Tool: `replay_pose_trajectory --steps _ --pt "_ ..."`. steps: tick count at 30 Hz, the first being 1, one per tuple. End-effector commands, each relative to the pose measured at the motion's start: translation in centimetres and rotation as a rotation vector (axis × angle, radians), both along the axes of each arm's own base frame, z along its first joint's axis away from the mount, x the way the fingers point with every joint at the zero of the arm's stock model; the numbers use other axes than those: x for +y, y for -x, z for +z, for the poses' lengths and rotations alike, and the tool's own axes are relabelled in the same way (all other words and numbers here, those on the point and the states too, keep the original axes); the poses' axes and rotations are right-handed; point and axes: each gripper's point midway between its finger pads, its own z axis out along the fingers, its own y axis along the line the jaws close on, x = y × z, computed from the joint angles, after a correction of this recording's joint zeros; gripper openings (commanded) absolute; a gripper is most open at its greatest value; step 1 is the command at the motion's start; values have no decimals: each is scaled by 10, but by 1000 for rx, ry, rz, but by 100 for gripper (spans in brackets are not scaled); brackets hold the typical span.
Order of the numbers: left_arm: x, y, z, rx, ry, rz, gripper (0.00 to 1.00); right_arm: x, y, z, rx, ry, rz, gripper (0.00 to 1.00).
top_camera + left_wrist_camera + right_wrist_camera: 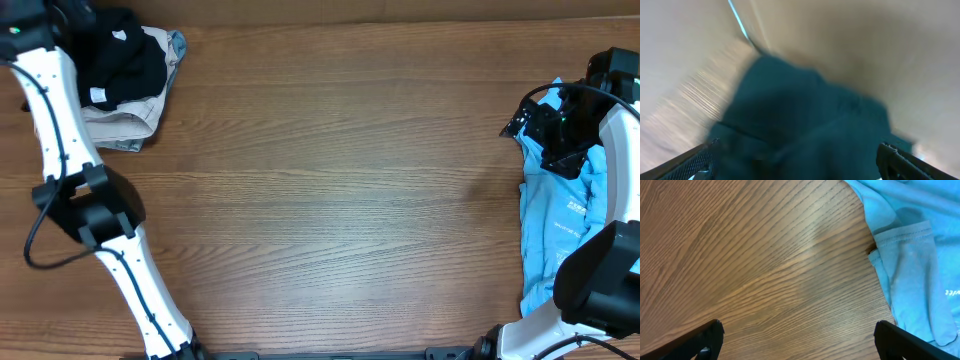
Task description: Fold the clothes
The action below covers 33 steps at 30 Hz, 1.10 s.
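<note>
1. Far left corner of the bench: one black garment lies on one beige garment. The black one shows two white tags; any writing on them is too small to read.
2. Left jaws: spread wide, released, over dark fabric. The wrist view is blurred.
3. Right edge: one light blue T-shirt, crumpled. Its white print is illegible.
4. Right jaws: spread wide, released, over bare bench just beside the T-shirt.
</note>
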Motion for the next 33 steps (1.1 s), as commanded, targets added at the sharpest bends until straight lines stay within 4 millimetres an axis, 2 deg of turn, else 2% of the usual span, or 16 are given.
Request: replay_pose_trajectory --steps 1,2,3,7,8,10,12,15,19,22,25,28,30,33 --pt "-19 -12 -85 128 64 -86 100 -1 -2 11 -30 21 10 100" --pt "-23 -11 -105 165 79 -90 100 0 -2 11 -29 21 10 100" --pt "-29 -7 -135 226 102 -97 100 0 -1 10 -28 21 10 100" --pt "-47 7 -190 355 154 -121 100 -1 -2 11 -31 22 10 100" --pt "-49 9 -198 374 162 -124 100 -1 -2 11 -32 22 10 100" --pt "-54 9 -200 382 164 -130 100 -1 -3 11 -33 23 11 100" --pt "-55 5 -187 356 160 -137 100 -1 -3 11 -34 23 11 100" --pt "-56 -4 -145 281 146 -153 100 -2 -5 11 -49 32 35 100" --pt "-59 -6 -61 162 107 -165 100 -4 -8 20 -74 56 89 100" --pt "-64 5 10 78 73 -169 100 -11 -12 40 -102 103 99 100" --pt "-72 26 71 17 49 -173 100 -19 -20 79 -165 162 92 100" --pt "-84 52 124 -37 32 -184 100 -21 -24 131 -262 206 101 100" --pt "-96 67 152 -70 30 -205 100 -20 -22 168 -336 235 99 100" --pt "-107 87 176 -83 28 -214 100 -15 -12 218 -443 265 97 100"
